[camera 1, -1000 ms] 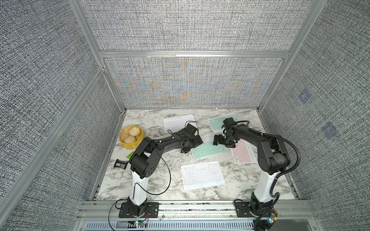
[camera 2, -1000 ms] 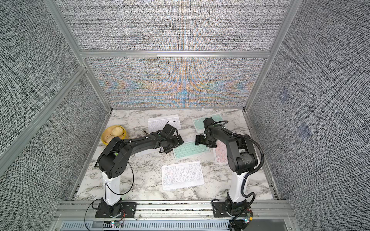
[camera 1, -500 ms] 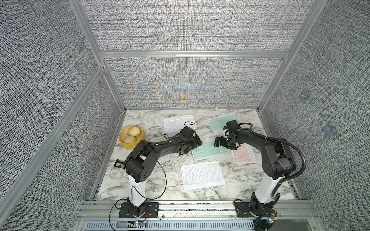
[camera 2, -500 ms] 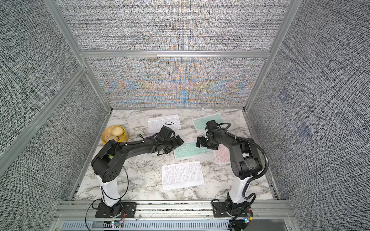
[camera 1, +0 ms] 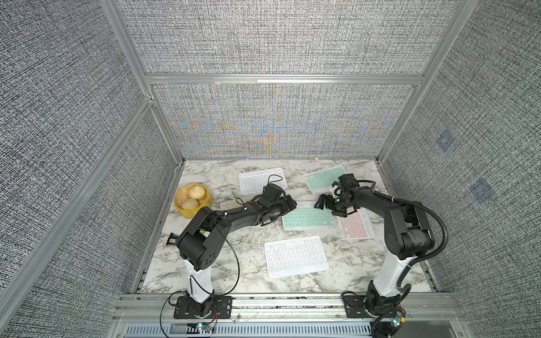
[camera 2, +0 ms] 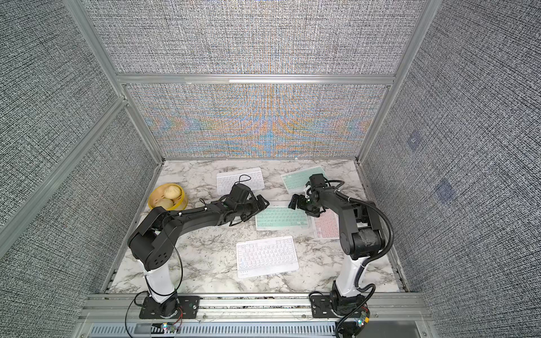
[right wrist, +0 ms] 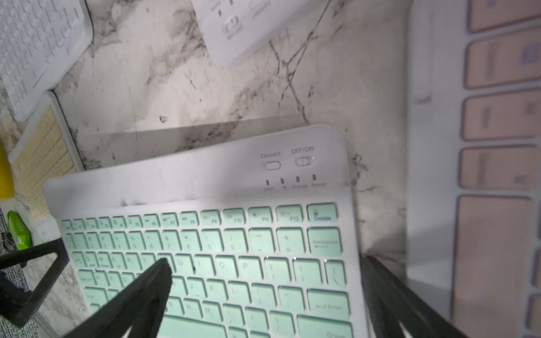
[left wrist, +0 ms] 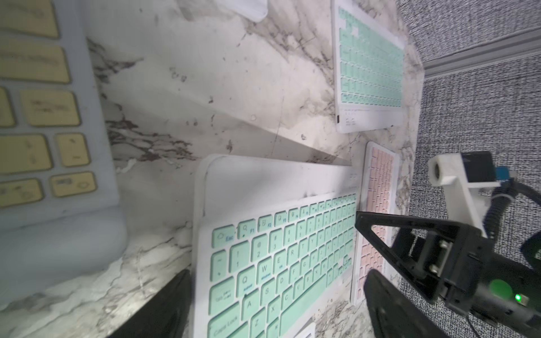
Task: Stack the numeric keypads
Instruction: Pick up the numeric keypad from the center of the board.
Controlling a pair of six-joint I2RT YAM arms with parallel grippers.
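Left gripper (camera 1: 288, 206), right gripper (camera 1: 332, 207) at mint keypad's (camera 1: 307, 218) ends

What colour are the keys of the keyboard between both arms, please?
Mint green keyboard; right wrist view.

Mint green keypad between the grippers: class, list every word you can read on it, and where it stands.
Mint green keypad:
"Connect": above its oval button.
"OFF/ON": above its slide switch.
"Charge": under an indicator mark.
"Power": beside "Charge".
"Delete": corner key.
"Backspace": key next to Delete.
"Esc": opposite corner key, left wrist view.
Most other legends: too blurred.
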